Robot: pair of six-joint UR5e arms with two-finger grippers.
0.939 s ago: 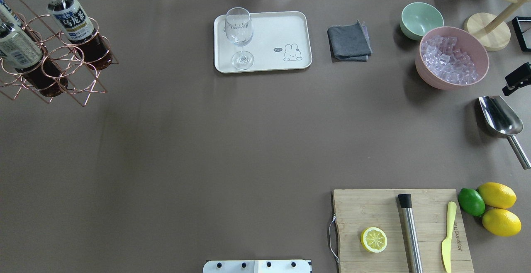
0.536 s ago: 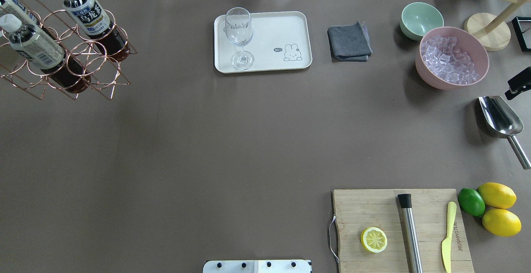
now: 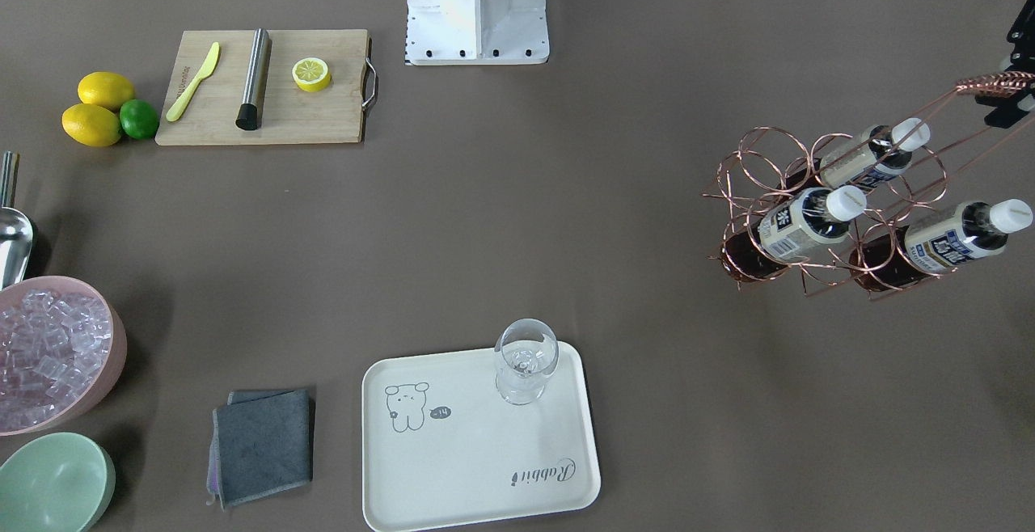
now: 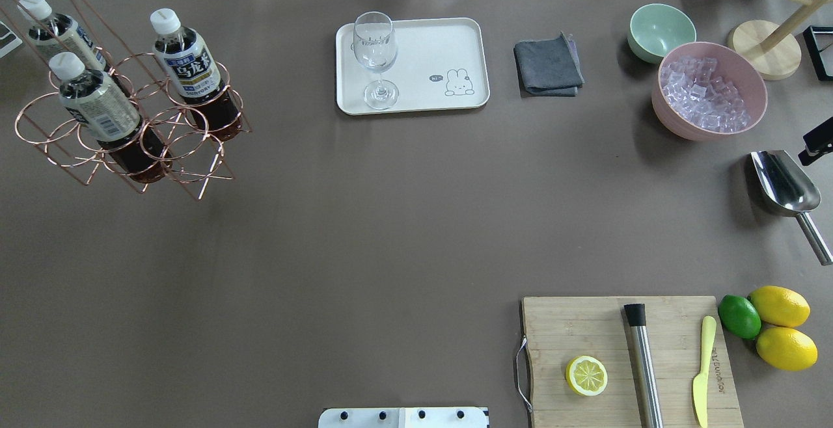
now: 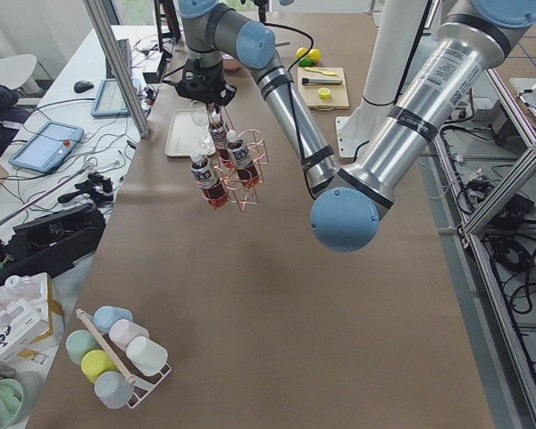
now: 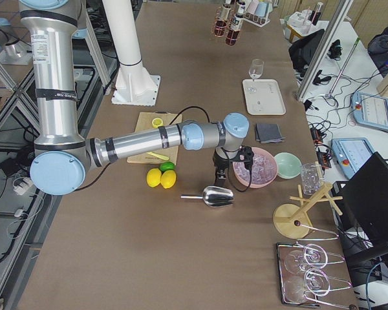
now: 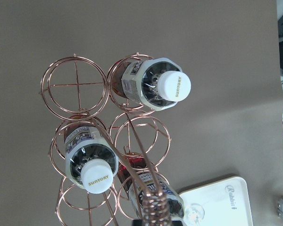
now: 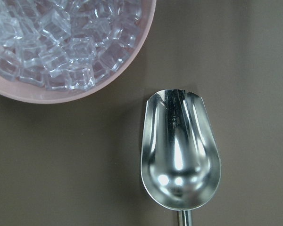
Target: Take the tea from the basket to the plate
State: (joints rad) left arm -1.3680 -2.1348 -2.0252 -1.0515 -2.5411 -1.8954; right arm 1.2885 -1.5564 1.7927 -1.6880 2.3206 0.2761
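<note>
My left gripper (image 3: 1005,99) is shut on the coiled handle of the copper wire basket (image 4: 163,116) and holds it tilted in the air over the table's left side. Three tea bottles stand in its cells: one (image 4: 192,67) nearest the plate, one (image 4: 97,106) in front, one (image 4: 62,31) behind. The left wrist view looks down on the basket (image 7: 77,84) and two white caps (image 7: 174,87). The cream plate (image 4: 423,44) lies at the table's far middle with a wine glass (image 4: 375,57) on its left end. Only a black part of my right gripper (image 4: 819,145) shows at the right edge.
A pink bowl of ice (image 4: 706,90), a green bowl (image 4: 658,30), a grey cloth (image 4: 548,64) and a wooden stand (image 4: 764,47) lie at the far right. A metal scoop (image 4: 784,184) lies below my right gripper. A cutting board (image 4: 625,356) with lemon half, muddler and knife is at the near right.
The basket with its three bottles has moved rightward and nearer, further into the overhead view. My right gripper has barely moved.
</note>
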